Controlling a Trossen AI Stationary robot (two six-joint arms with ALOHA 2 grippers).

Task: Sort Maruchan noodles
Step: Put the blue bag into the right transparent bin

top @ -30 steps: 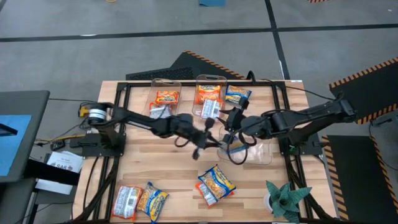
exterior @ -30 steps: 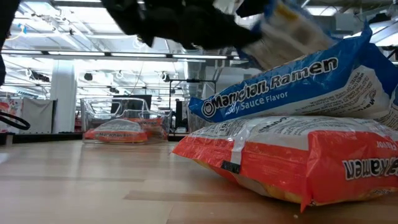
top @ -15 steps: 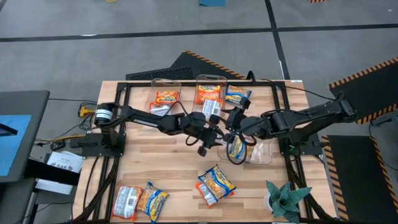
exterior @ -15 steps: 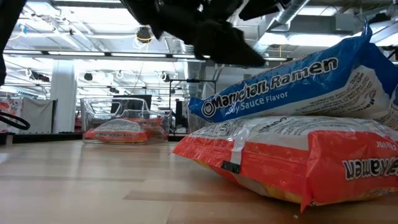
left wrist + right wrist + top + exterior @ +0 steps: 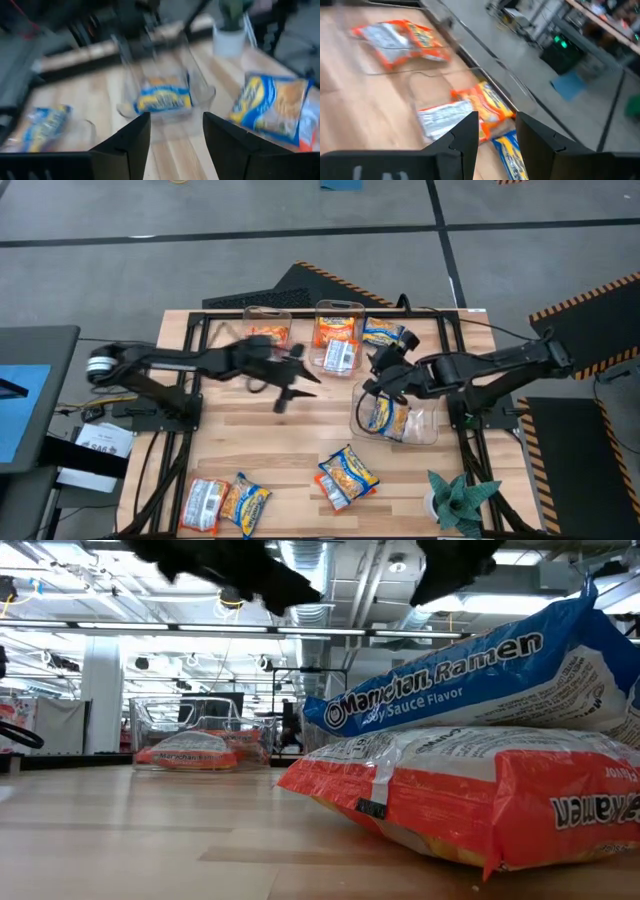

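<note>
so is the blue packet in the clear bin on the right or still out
In. The blue-yellow packet lies inside the clear bin in the high view, both grippers off it.

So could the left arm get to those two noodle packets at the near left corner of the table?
Probably yes. The left gripper is open and empty, and bare table lies between it and the two packets.

Blue-yellow packet [image 5: 384, 416] lying in right bin, orange packets [image 5: 335, 330] at back, others [image 5: 344, 477] in front
</note>
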